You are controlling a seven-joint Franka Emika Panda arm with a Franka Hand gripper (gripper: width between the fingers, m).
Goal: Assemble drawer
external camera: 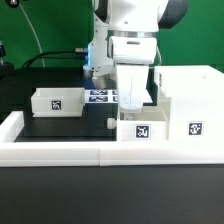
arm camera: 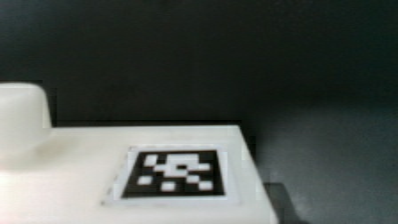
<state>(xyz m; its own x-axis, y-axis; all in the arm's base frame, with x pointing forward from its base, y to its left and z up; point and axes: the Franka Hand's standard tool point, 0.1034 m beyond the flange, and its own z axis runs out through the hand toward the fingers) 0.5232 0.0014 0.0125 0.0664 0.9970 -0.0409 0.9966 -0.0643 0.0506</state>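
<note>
The white cabinet shell [external camera: 185,100] stands at the exterior view's right with a tag on its front. One small tray [external camera: 143,128] with a tag sits against the shell's left side, just behind the front border wall. The second tray [external camera: 55,101] sits apart at the left. My gripper [external camera: 133,104] hangs straight down onto the back of the near tray. Its fingertips are hidden, so I cannot tell whether it grips. The wrist view shows a flat white face with one tag [arm camera: 178,172] close below me and a rounded white shape [arm camera: 18,115] beside it.
The long low white border wall [external camera: 70,150] runs along the front and up the left side. The marker board [external camera: 100,96] lies on the black mat behind the trays. Cables and dark equipment stand at the back left.
</note>
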